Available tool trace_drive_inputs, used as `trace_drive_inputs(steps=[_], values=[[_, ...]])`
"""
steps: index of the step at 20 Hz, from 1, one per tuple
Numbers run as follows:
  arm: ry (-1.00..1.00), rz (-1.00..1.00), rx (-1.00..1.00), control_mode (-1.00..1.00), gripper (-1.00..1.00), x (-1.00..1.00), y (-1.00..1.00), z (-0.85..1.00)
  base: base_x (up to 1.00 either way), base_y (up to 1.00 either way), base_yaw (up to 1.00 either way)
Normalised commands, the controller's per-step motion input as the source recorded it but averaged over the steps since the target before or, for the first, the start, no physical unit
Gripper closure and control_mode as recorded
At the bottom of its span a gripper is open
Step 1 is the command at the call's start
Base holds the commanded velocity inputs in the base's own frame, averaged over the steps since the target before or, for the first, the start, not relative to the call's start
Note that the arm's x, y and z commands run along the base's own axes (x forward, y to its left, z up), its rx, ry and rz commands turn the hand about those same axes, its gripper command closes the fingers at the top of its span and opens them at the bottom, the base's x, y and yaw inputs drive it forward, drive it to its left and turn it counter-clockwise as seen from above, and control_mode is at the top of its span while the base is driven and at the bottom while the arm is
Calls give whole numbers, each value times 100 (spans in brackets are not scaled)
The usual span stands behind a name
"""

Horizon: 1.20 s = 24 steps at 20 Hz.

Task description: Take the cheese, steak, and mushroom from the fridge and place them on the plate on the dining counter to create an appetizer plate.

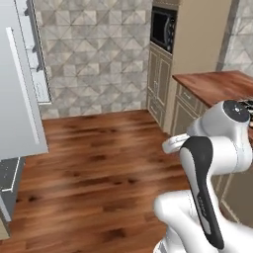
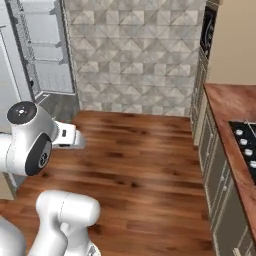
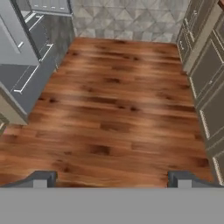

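Note:
In the hand view my gripper point(image 3: 112, 179) is open, its two dark fingertips point(image 3: 41, 178) wide apart over bare wood floor with nothing between them. The grey-white fridge point(image 1: 20, 99) stands at the left with its door swung out and its long bar handle showing. Its door racks point(image 2: 47, 50) appear at the upper left of the right base view, and its lower part point(image 3: 26, 57) at the left of the hand view. At the right runs the reddish-brown dining counter point(image 1: 212, 86) point(image 2: 230, 115) with the black cooktop point(image 2: 245, 145). The cheese, steak, mushroom and plate are out of view.
A wide wooden floor point(image 1: 99, 158) lies between the fridge and the counter. A tall cabinet with a built-in black microwave point(image 1: 163, 29) stands at the back right against the tiled wall point(image 2: 135, 55). Cream cupboard fronts point(image 3: 205, 83) line the right side.

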Motion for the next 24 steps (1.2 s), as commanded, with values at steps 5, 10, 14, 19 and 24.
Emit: trace_drive_inputs(steps=[5, 10, 14, 19, 24], values=[[0, 0, 0, 100, -100, 0, 0, 0, 100, -7, 62], [0, 0, 0, 100, -100, 0, 0, 0, 100, -34, 48], [0, 0, 0, 100, -100, 0, 0, 0, 100, -67, 24], [0, 0, 0, 100, -100, 0, 0, 0, 94, -45, 24], [0, 0, 0, 100, -100, 0, 0, 0, 56, -3, 43]])
